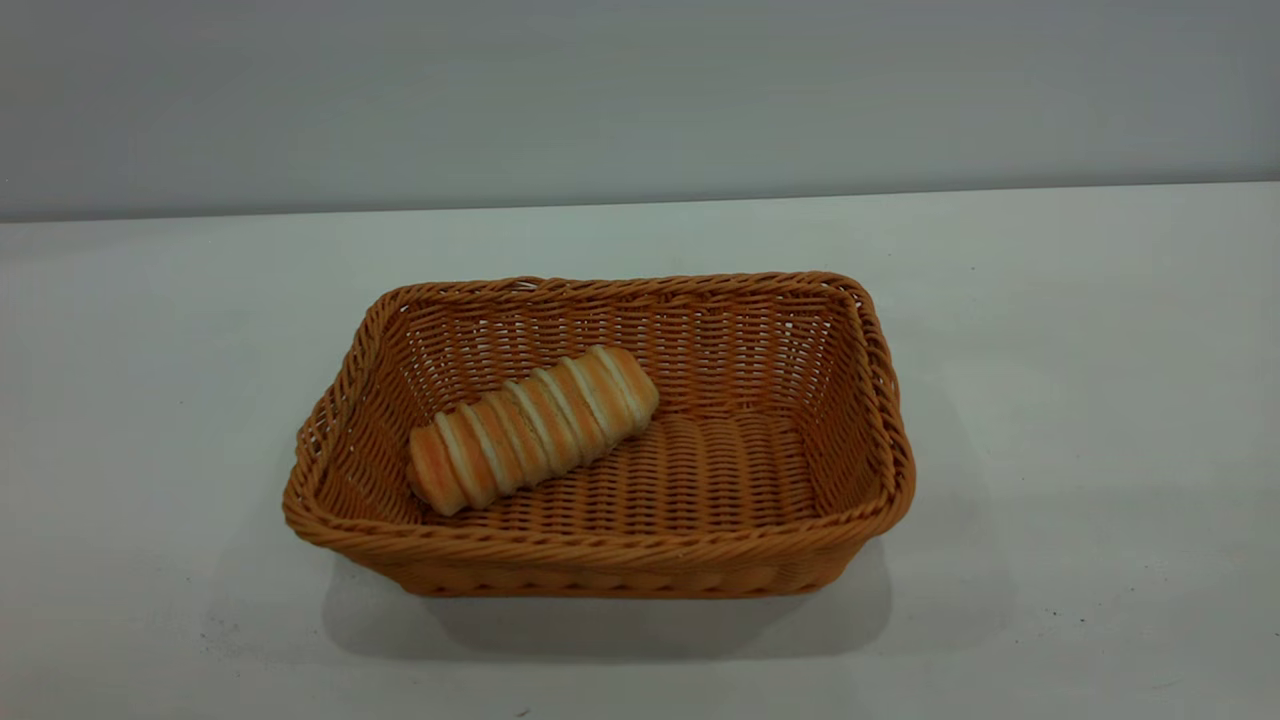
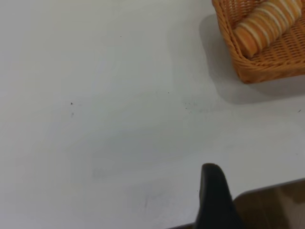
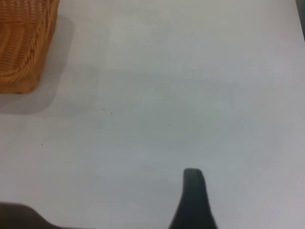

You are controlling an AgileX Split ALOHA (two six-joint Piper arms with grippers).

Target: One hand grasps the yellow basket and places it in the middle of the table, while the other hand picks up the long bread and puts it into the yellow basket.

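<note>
Orange-tan wicker is what catches the eye: the yellow basket (image 1: 600, 440) sits near the middle of the white desk (image 1: 1050, 400), and the long bread (image 1: 533, 428) lies slantwise on its woven floor, one end near the left wall, the other toward the back. To my eye both halves of the job look done, so little is left to spoil. The risk I can picture is an arm sweeping back across and catching the braided rim, which would drag or tip the light basket and roll the bread against a side. Neither arm shows in the outside view. Each wrist camera shows a single dark fingertip, the left gripper (image 2: 214, 191) and the right gripper (image 3: 193, 195), both over bare desk well apart from the basket; whether either pair of jaws is apart or together I cannot tell. Nothing else stands on the desk that I can see, only a few tiny dark specks (image 2: 71, 103).
</note>
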